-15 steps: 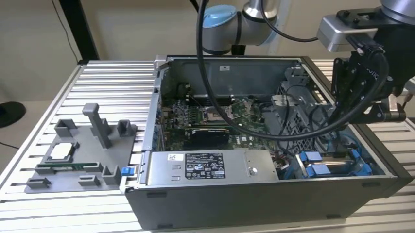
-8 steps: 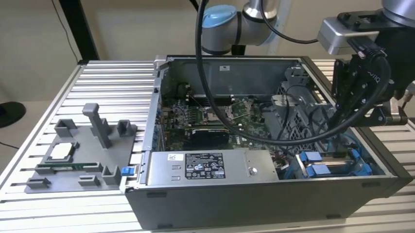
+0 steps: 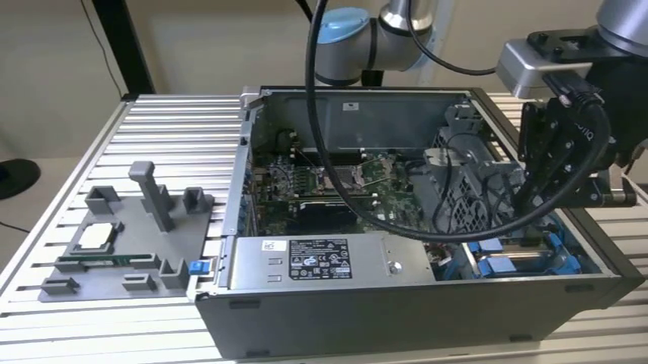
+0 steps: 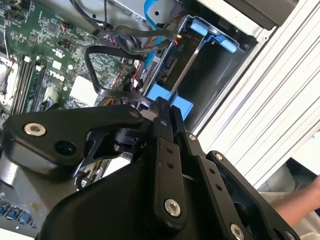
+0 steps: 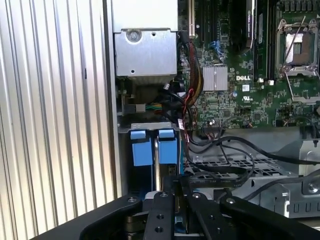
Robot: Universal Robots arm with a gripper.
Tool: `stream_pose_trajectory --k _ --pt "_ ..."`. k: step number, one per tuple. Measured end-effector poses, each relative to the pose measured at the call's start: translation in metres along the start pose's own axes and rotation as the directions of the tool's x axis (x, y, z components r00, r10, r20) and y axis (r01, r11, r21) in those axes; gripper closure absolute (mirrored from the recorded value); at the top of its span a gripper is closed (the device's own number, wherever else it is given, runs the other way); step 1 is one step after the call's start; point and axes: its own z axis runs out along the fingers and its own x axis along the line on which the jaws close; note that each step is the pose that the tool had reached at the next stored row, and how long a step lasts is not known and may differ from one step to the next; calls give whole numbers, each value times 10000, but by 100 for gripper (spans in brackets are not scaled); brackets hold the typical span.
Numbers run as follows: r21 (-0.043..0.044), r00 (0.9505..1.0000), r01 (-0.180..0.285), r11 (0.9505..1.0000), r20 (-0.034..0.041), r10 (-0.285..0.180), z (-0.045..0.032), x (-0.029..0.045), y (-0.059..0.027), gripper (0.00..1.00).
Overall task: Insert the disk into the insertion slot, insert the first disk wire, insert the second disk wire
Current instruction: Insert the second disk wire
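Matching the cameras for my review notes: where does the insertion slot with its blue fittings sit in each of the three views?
Exterior view: the insertion slot is in the computer case's near corner on the exterior view's right, below the gripper.
Second wrist view: the slot lies just beyond the gripper.
First wrist view: its blue fittings sit beside the case wall.
Shared landmark: the green motherboard, in all three views.

Ribbed aluminium table (image 3: 172, 121); beige wall (image 3: 202, 38) behind; black post (image 3: 124, 45).
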Motion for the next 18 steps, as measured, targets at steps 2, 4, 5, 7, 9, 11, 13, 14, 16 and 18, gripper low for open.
stream_pose_trajectory --k 2,4,5,7,9,11,13,14,16,18 --pt "-2 10000 0 10000 21 0 37 1 -15 100" --pt "-2 10000 -1 10000 29 1 69 1 -52 100" --pt "-1 10000 0 10000 31 0 84 0 -78 100" --pt "-5 10000 -1 10000 32 1 114 -2 -143 100" --pt "-19 10000 -1 10000 30 1 139 -4 -203 100" --pt "-40 10000 3 10000 30 -3 167 -6 -254 100" --pt "-46 10000 10 10000 30 -10 183 -6 -272 100" --pt "-46 10000 9 10000 26 -9 184 -6 -273 100" --pt "-46 10000 9 10000 26 -9 185 -6 -273 100" --pt "-47 10000 10 10000 30 -10 190 -6 -276 100"
